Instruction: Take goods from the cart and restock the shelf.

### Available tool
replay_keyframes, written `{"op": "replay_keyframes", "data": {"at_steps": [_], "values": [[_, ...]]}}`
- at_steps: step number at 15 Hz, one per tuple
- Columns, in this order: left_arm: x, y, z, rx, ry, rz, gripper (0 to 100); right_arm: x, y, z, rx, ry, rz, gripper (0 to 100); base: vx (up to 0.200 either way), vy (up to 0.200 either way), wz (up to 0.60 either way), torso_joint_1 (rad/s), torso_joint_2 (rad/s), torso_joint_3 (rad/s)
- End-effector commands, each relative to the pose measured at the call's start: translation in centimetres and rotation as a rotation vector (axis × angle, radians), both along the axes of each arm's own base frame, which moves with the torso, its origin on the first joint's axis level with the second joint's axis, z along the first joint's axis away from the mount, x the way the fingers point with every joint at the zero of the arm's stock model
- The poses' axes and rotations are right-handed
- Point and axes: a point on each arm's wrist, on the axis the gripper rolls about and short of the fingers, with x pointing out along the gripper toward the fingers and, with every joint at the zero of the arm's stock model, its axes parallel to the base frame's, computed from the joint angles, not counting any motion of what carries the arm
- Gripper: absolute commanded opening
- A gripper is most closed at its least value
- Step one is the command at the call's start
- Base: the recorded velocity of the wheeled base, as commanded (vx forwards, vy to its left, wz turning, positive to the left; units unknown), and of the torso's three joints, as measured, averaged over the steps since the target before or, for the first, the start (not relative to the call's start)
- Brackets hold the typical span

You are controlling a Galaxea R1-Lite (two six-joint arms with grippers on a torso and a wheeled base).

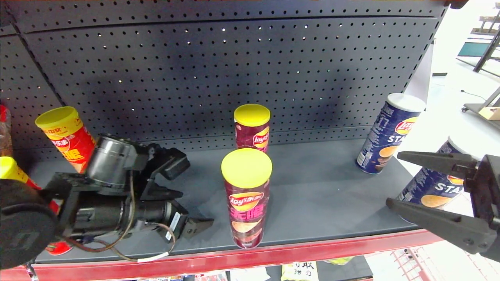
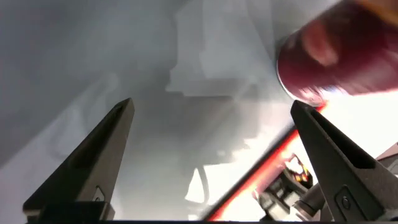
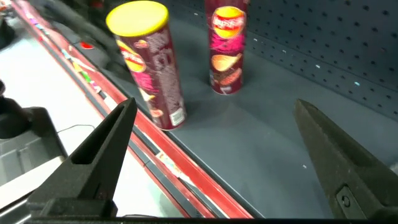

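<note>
Though beside lip (image 1: 312,248), front can (image 1: 246,199) upright

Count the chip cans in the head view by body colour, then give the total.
Maroon chip cans: 2
Blue chip cans: 2
Red chip cans: 2, one partly hidden by the left arm
Total: 6

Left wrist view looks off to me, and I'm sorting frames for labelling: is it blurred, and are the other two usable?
Left wrist view: the purple can is smeared and the shelf hazy. Head view: crisp, though the floor at the right is blown out. Right wrist view: the yellow-lidded can is sharp.
</note>
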Motion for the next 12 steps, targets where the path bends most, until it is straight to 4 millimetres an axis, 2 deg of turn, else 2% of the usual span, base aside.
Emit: {"op": "replay_keyframes", "data": {"at_steps": [1,2,3,6,10,12], "values": [[-4.6,3.0,3.4,-0.076,-0.153,0.019,100,-0.2,-0.1,0.1,0.003,-0.007,-0.003,100,0.0,0.0,0.0,0.0,0.0,0.0],[-6.6,4.0,4.4,-0.111,-0.218,0.025,100,-0.6,-0.4,0.2,0.01,-0.022,-0.004,100,0.0,0.0,0.0,0.0,0.0,0.0],[-8.2,4.9,4.6,-0.125,-0.248,0.029,100,-0.8,-0.5,0.1,0.009,-0.024,-0.004,100,0.0,0.0,0.0,0.0,0.0,0.0],[-13.1,7.7,2.4,-0.116,-0.313,0.086,100,-2.1,-1.0,-1.9,-0.009,0.014,0.005,100,0.0,0.0,0.0,0.0,0.0,0.0],[-15.7,9.2,2.4,-0.034,-0.365,0.151,100,-4.3,-2.1,-3.3,-0.001,-0.003,0.02,100,0.0,0.0,0.0,0.0,0.0,0.0],[-16.2,9.5,2.6,-0.033,-0.397,0.159,100,-5.0,-2.5,-3.7,0.003,-0.014,0.017,100,0.0,0.0,0.0,0.0,0.0,0.0]]}}
